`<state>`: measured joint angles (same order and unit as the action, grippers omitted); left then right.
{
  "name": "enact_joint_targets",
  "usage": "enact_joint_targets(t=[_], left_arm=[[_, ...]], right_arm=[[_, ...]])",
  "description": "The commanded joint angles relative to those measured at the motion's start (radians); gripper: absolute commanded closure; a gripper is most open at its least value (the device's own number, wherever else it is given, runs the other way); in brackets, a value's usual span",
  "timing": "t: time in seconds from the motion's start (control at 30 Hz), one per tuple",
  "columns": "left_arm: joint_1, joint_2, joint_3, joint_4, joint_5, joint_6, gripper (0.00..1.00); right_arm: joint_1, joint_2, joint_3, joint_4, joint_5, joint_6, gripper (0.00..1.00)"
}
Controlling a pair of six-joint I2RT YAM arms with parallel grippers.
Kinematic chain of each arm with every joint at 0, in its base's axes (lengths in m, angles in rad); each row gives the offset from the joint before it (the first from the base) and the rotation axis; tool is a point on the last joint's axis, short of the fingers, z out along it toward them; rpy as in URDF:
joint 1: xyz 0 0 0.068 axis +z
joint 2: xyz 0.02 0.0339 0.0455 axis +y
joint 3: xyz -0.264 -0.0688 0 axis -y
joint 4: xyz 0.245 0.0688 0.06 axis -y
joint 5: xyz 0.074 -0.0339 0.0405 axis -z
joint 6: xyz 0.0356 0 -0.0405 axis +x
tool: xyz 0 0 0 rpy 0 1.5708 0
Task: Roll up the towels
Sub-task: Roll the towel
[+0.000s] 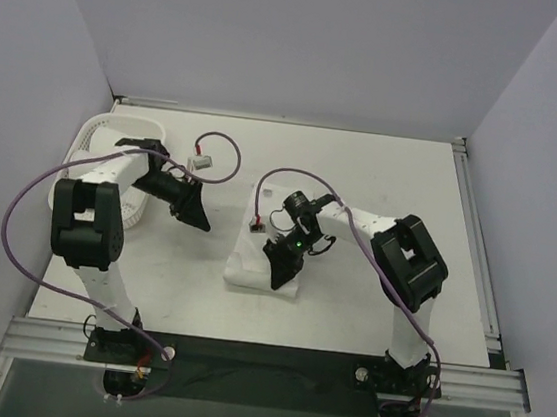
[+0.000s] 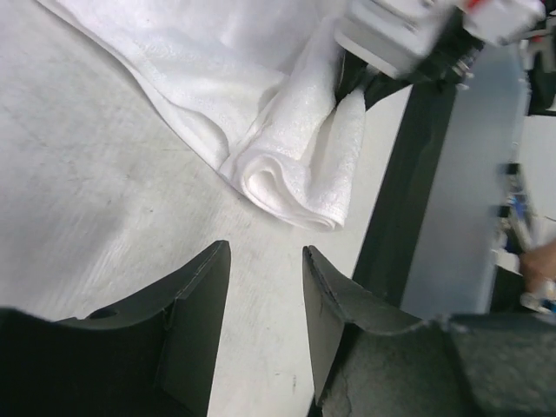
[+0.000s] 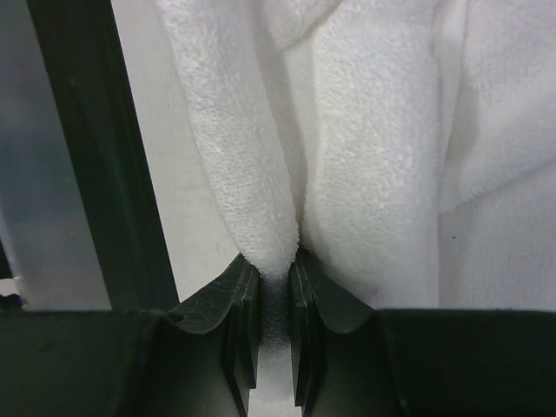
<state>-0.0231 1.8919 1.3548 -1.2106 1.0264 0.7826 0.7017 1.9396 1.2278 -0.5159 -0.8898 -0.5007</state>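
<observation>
A white towel [image 1: 253, 256] lies mid-table, partly rolled at its near end. In the left wrist view the towel [image 2: 295, 156] shows a rolled fold at its near edge. My right gripper [image 1: 279, 272] is shut on a fold of the towel [image 3: 261, 200] at the roll's right end; the cloth is pinched between the two fingers [image 3: 239, 321]. My left gripper [image 1: 199, 222] is open and empty, hovering left of the towel; in its own view the left gripper [image 2: 265, 261] has bare table between its jaws.
A white basket [image 1: 114, 150] stands at the back left behind the left arm. The left arm's white wrist camera on a purple cable [image 1: 203, 163] is near it. The table's dark front rail [image 1: 261, 358] runs along the near edge.
</observation>
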Motion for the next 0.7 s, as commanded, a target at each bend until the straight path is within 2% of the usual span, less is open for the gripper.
enact_joint_targets(t=[0.0,0.07,0.1,0.17,0.27,0.3,0.37,0.53,0.67], left_arm=[[0.015,-0.236,-0.069,0.083,-0.004,0.053,0.49],[0.003,-0.339,-0.176,0.215,-0.075,0.047,0.47],[-0.007,-0.438,-0.221,0.311,-0.103,0.047,0.43],[-0.049,-0.531,-0.293,0.394,-0.161,0.056,0.4],[-0.202,-0.693,-0.446,0.551,-0.32,0.096,0.39],[-0.3,-0.759,-0.512,0.625,-0.397,0.119,0.38],[-0.389,-0.838,-0.587,0.719,-0.513,0.139,0.35],[-0.645,-0.87,-0.741,0.942,-0.672,0.245,0.32],[-0.721,-0.84,-0.793,1.048,-0.719,0.332,0.32]], right_arm=[[-0.053,0.071,0.059,-0.117,-0.141,0.017,1.0],[-0.077,0.103,0.094,-0.136,-0.185,0.027,1.0],[-0.083,0.139,0.107,-0.159,-0.199,0.03,1.0],[-0.096,0.169,0.145,-0.177,-0.244,0.037,1.0],[-0.114,0.238,0.202,-0.222,-0.294,0.047,1.0],[-0.123,0.269,0.216,-0.249,-0.299,0.047,1.0],[-0.131,0.307,0.252,-0.286,-0.323,0.048,1.0],[-0.146,0.349,0.291,-0.328,-0.347,0.034,1.0],[-0.157,0.383,0.315,-0.372,-0.374,0.016,1.0]])
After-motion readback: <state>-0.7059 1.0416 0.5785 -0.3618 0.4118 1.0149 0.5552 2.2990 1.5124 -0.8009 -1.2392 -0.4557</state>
